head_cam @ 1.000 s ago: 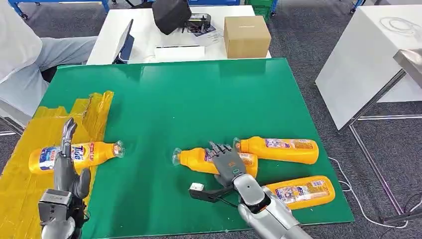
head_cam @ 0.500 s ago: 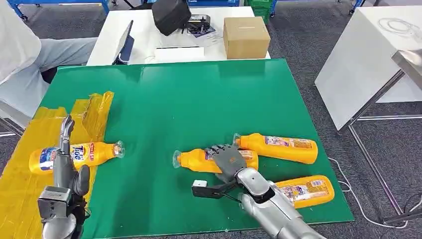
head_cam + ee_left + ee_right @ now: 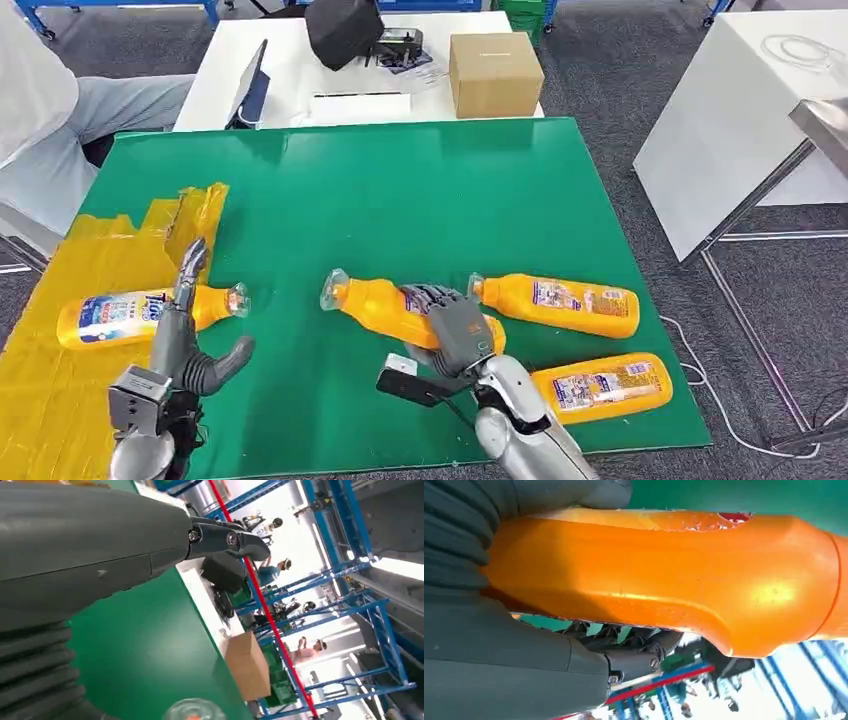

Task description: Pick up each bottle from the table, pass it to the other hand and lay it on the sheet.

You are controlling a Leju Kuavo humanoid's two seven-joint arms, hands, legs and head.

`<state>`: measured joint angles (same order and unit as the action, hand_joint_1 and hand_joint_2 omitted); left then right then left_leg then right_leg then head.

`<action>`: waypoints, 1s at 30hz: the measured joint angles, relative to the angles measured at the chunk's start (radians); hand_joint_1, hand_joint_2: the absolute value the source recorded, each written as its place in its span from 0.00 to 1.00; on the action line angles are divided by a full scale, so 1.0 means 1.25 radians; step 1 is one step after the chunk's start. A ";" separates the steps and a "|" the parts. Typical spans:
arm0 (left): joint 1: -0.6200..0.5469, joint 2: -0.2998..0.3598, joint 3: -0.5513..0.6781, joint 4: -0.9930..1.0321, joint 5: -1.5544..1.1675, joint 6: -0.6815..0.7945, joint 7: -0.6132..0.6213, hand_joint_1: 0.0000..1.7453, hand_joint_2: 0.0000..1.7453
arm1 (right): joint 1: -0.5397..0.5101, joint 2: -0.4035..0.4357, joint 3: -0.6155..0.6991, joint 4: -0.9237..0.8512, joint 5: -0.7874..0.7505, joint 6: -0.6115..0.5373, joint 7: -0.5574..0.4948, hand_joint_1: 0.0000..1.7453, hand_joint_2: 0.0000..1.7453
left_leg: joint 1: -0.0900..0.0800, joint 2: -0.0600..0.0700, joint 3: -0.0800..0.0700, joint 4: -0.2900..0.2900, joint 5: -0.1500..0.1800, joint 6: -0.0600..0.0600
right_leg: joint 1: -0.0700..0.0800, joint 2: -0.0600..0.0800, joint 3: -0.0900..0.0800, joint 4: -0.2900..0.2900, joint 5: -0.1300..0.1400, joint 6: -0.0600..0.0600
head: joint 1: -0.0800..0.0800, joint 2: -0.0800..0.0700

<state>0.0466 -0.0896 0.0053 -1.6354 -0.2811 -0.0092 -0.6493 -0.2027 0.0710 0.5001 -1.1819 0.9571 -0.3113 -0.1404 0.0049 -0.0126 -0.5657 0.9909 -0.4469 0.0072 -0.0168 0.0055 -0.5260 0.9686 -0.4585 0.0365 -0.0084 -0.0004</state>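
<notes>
Right hand (image 3: 455,335) grips middle bottle (image 3: 385,305) near table's (image 3: 400,200) front edge, raised for handover; left hand (image 3: 180,345) spread wide, waiting beside yellow sheet (image 3: 110,250).

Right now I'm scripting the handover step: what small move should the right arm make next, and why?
Probably carry the gripped bottle leftward toward the left hand. The right hand wraps its body, its neck end tilted up off the green mat, and the left hand waits with its fingers apart beside the yellow sheet.
</notes>
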 measured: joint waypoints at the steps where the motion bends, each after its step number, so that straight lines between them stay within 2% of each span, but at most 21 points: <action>1: 0.000 -0.003 0.000 0.000 0.000 0.000 0.001 0.00 1.00 | 0.008 0.001 -0.007 -0.015 0.000 0.000 0.000 1.00 1.00 | 0.000 0.000 -0.001 0.000 0.000 0.000 | 0.000 0.000 -0.001 0.000 0.000 0.000 | 0.000 0.000; 9: 0.000 -0.015 0.005 0.000 0.002 -0.013 0.010 0.00 1.00 | 0.035 0.007 -0.030 -0.063 -0.006 -0.006 -0.010 1.00 1.00 | 0.000 0.000 -0.002 0.000 0.000 0.000 | 0.000 0.000 -0.002 0.000 0.000 0.000 | -0.001 0.000; 12: -0.003 -0.024 0.004 0.003 0.007 -0.069 0.061 0.00 1.00 | 0.058 0.022 -0.050 -0.095 -0.056 -0.052 -0.083 1.00 1.00 | 0.000 0.000 -0.002 0.000 0.000 0.000 | 0.000 0.000 -0.003 0.000 0.000 0.000 | 0.000 0.000; 15: -0.017 -0.032 -0.017 0.020 0.010 -0.111 0.096 0.00 1.00 | 0.076 0.047 -0.074 -0.148 -0.141 -0.056 -0.150 1.00 1.00 | 0.000 0.000 -0.002 0.000 0.000 0.000 | 0.000 0.000 -0.003 0.000 0.000 0.000 | 0.000 0.000; 21: -0.058 -0.040 -0.103 0.062 0.016 -0.129 0.121 0.00 1.00 | 0.083 0.096 -0.134 -0.193 -0.334 0.008 -0.271 1.00 1.00 | 0.000 0.000 -0.002 0.000 0.000 0.000 | 0.000 0.000 -0.003 0.000 0.000 0.000 | 0.000 0.000; 24: -0.079 -0.040 -0.152 0.081 0.030 -0.155 0.135 0.00 1.00 | 0.079 0.119 -0.146 -0.186 -0.372 0.059 -0.304 1.00 1.00 | 0.000 0.000 -0.002 0.000 0.000 0.000 | 0.000 0.000 -0.002 0.000 0.000 0.000 | 0.000 0.000; 30: -0.110 -0.040 -0.223 0.100 0.102 -0.200 0.161 0.00 1.00 | 0.060 0.162 -0.148 -0.147 -0.403 0.083 -0.349 1.00 1.00 | 0.000 0.000 -0.003 0.000 0.000 0.000 | 0.000 0.000 -0.003 0.000 0.000 0.000 | -0.001 0.000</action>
<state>-0.0915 -0.1396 -0.2728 -1.5099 -0.1540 -0.2591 -0.4478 -0.1276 0.2732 0.3151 -1.3657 0.4532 -0.2071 -0.5768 0.0049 -0.0121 -0.5689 0.9910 -0.4468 0.0072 -0.0168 0.0055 -0.5292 0.9687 -0.4584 0.0365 -0.0092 -0.0004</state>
